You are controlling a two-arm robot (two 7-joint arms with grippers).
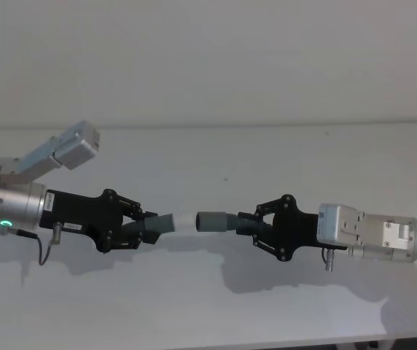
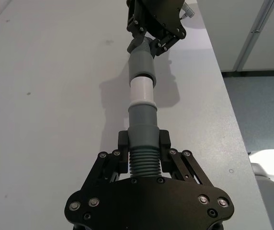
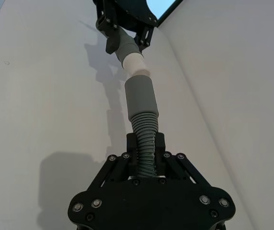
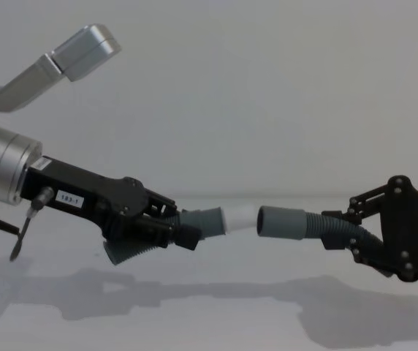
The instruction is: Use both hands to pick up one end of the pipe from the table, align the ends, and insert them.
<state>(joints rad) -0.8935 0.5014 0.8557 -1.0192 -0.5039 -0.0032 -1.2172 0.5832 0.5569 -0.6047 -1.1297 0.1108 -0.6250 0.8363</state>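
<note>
**A:** Both arms are up off the tabletop (image 1: 208, 306), each carrying a hose piece. Closest in the left wrist view, the left tool (image 2: 143, 146) has its fingers (image 2: 123, 143) closed on the ribbed middle of its hose piece (image 2: 142, 132), right behind the grey cuff.

**B:** And that piece ends in a white tip (image 2: 141, 91), pointing straight at the other one.

**A:** Right. Across from it, the right tool (image 1: 256, 232) is clamped on the ribbed stretch of the second hose piece (image 1: 227, 222), its smooth grey cuff (image 1: 210, 220) facing the white tip.

**B:** How close are the two ends?

**A:** In the head view they look touching or just apart; I can't tell which. The chest view has a small gap between the white tip (image 4: 240, 216) and the grey cuff (image 4: 282, 222), and the pair sits roughly in line, at about the same height.

**B:** And beyond?

**A:** Shadows of both arms fall on the tabletop below, and a plain pale wall (image 1: 208, 58) rises behind its far edge.
</note>
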